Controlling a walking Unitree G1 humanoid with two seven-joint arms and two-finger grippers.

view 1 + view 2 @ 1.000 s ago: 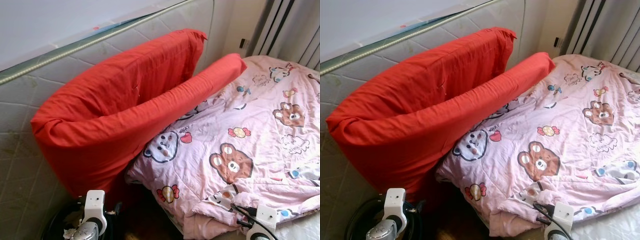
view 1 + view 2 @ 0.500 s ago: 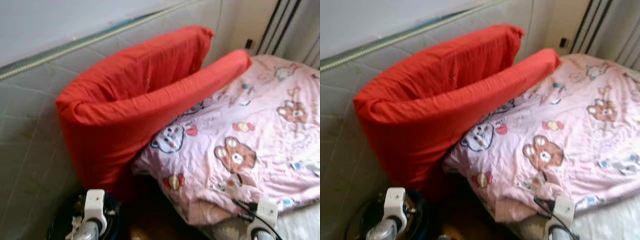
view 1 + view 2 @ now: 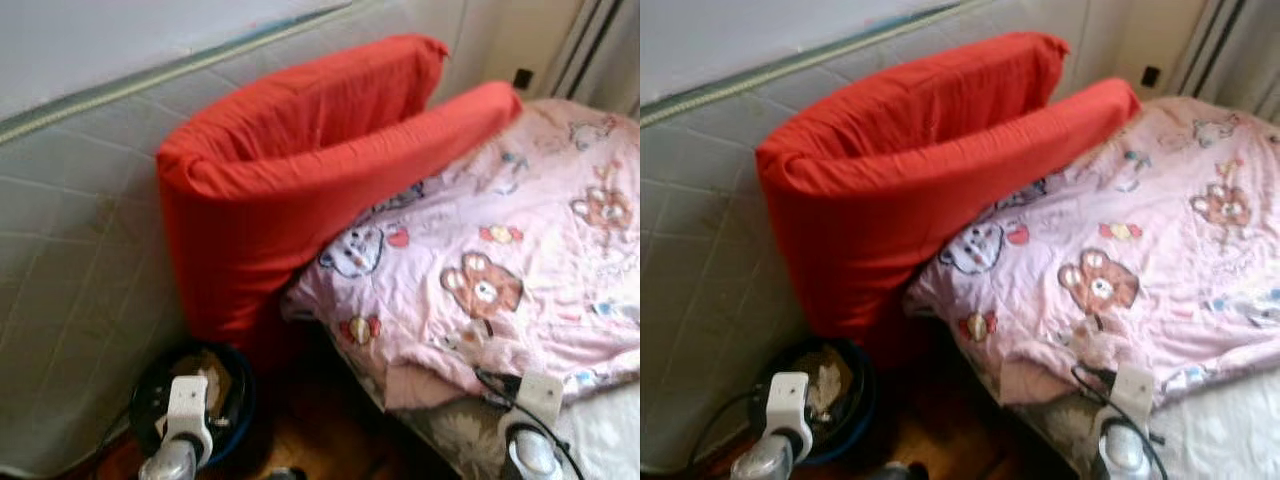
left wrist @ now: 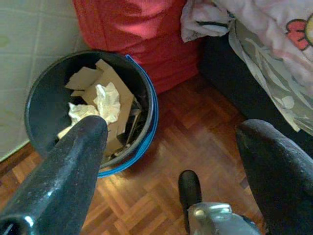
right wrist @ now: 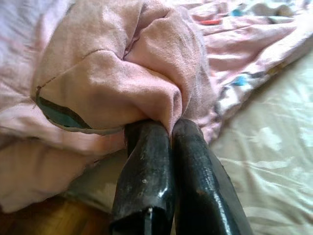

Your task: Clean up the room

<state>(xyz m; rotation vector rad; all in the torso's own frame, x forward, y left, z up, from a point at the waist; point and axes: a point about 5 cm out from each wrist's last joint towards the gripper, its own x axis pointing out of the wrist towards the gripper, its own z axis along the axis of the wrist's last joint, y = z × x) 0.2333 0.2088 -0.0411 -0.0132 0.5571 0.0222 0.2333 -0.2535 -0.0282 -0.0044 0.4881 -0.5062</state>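
Observation:
A pink quilt [image 3: 500, 260] printed with bears and sweets lies rumpled over the bed. My right gripper [image 5: 168, 126] is shut on a fold of the pink quilt's [image 5: 122, 83] edge at the near side of the bed. A big red pillow [image 3: 300, 170] leans folded against an upright mattress [image 3: 70, 260], its lower end on the floor. My left gripper [image 4: 173, 129] is open and empty, low over the wooden floor [image 4: 195, 127] beside a black bin [image 4: 152, 122] holding crumpled paper.
The black bin [image 3: 232, 385] stands on the floor between the upright mattress and the bed, in front of the red pillow. A pale bed sheet [image 3: 610, 440] shows below the quilt edge. Curtains [image 3: 600, 40] hang at the far right.
The whole picture has shifted, so the camera has moved; the bin and floor show more now. The right gripper stays shut on the quilt edge and the left stays low.

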